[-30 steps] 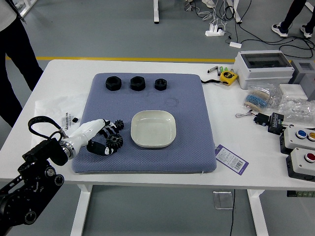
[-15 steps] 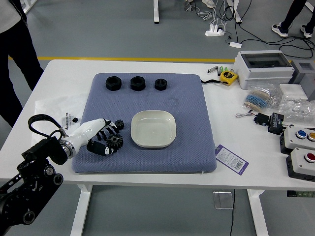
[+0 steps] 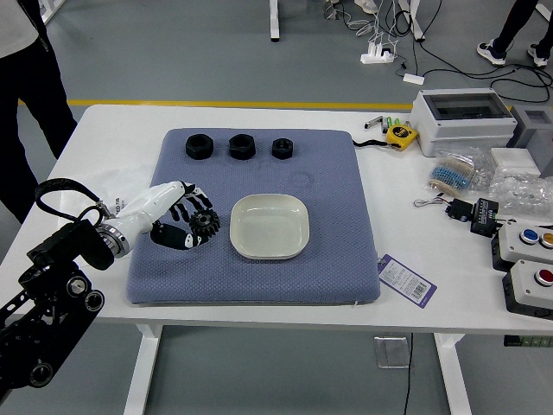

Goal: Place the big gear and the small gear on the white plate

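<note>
From the lower left, my left hand [image 3: 192, 221] reaches over the blue-grey mat, its fingers and thumb closed around the big black gear [image 3: 206, 223]. The gear seems raised off the mat, just left of the white plate [image 3: 270, 226] and apart from it. I cannot see the small gear; the big gear and the hand cover the spot where it lay. Nothing lies on the plate. My right hand is out of view.
Three black nut-like parts [image 3: 242, 147] stand along the mat's [image 3: 337, 268] far edge. Farther right are a yellow tape measure [image 3: 401, 135], a white box [image 3: 462, 121], bagged items and button boxes [image 3: 529, 285]. A person [image 3: 34, 95] stands beyond the table's left side, hands not visible.
The left hand has closed on the big gear and moved with it up the picture, away from where it lay. The small gear, visible before, is now hidden.
</note>
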Robot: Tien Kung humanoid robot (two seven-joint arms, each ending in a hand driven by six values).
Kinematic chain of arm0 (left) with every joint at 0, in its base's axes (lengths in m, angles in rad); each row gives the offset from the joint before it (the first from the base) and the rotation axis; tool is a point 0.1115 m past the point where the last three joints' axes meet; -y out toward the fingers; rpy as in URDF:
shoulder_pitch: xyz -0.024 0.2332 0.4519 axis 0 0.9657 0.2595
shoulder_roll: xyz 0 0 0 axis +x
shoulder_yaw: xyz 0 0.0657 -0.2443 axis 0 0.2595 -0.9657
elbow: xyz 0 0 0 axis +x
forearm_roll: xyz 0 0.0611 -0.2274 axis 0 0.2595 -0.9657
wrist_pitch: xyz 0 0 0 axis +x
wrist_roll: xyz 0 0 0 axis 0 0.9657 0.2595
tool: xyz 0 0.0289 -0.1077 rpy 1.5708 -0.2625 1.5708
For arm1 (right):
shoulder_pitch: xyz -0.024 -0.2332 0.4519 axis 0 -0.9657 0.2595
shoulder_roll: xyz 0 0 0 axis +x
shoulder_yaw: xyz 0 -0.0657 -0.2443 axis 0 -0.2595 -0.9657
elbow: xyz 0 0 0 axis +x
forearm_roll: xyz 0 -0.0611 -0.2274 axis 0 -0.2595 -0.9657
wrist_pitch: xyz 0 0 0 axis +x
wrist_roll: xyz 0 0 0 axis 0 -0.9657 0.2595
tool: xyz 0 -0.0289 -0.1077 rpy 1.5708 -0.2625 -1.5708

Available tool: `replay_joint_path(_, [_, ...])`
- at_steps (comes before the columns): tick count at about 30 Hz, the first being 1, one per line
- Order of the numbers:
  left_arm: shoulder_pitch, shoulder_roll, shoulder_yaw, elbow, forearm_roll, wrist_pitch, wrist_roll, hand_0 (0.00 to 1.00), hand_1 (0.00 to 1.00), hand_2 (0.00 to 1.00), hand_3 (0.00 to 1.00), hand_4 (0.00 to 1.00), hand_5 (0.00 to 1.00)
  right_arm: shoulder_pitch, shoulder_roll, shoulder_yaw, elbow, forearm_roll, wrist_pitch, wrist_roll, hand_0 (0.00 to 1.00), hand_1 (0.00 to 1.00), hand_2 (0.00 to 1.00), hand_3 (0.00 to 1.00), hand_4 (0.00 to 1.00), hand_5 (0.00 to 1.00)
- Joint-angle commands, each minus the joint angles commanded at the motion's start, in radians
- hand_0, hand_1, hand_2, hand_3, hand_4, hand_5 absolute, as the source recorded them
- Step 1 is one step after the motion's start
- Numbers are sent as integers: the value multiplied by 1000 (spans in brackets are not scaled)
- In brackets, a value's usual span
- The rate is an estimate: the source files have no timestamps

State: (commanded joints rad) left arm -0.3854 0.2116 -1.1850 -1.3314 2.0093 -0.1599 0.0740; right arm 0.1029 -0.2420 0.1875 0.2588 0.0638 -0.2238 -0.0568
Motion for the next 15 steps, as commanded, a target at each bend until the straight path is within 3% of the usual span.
replay_joint_path(9, [-88,-47,98,46,-25,39,-14,396,457,507,571,663,14,8,-1,9,1,-16,-2,-6,682,657,737,593,806,712])
replay_joint_path(15, [-174,-100,208,152,12,102,-22,436,493,537,581,689,20,15,-2,15,2,-24,-5,-9,682,657,738,592,805,712])
